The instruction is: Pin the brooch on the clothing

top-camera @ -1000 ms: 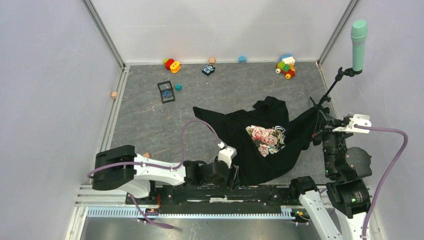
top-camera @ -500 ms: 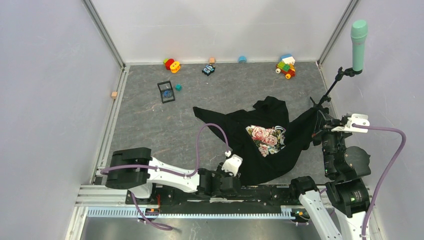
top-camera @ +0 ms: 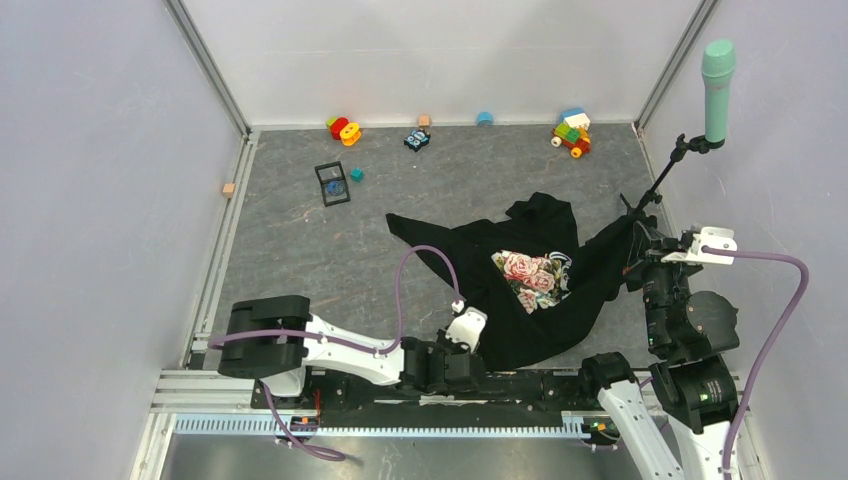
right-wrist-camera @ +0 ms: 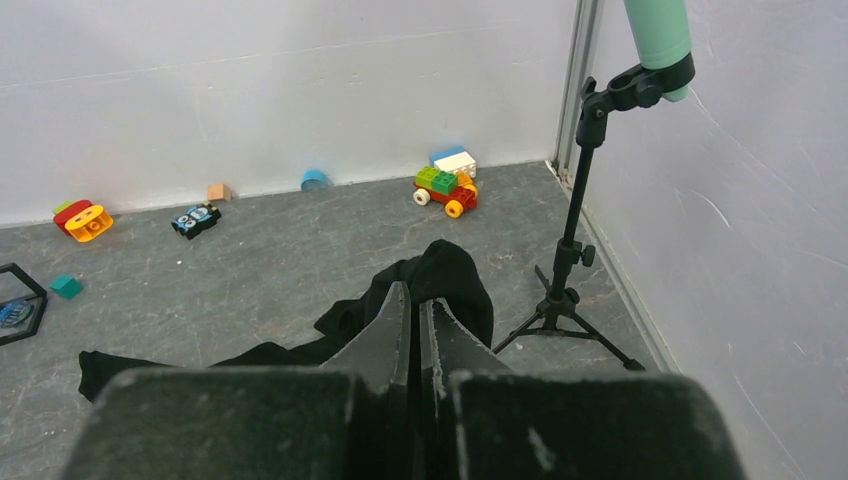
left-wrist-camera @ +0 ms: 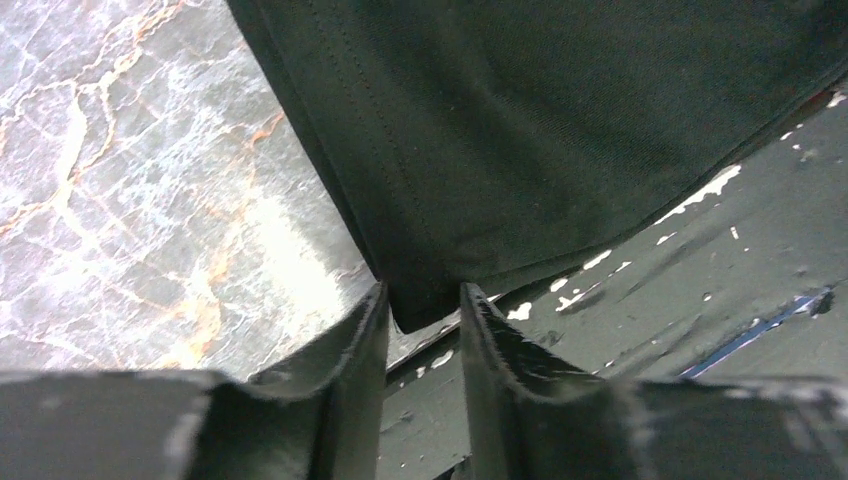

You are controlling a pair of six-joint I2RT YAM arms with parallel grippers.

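Step in hand looks like spreading the shirt (top-camera: 520,330) flat before any pinning. The left tool (left-wrist-camera: 424,292) is down at the near hem corner with its jaws a little apart. The corner pokes in between the tips, but nothing is clamped yet. The right tool (right-wrist-camera: 414,292) is nearly closed and, far as I can tell, pinching a raised fold on the shirt's right side. The brooch (top-camera: 335,186) sits in the black case (top-camera: 321,186) at the far left of the counter (top-camera: 300,260), well apart from the shirt.

My take: push the left tool a touch deeper so it bites past the stitched hem, not just the very tip. Then close firmly and pull left against the right tool so the rose print (top-camera: 530,272) ends up flat. Go easy though, because that corner lies right on the scuffed rail (left-wrist-camera: 650,260) and could snag.
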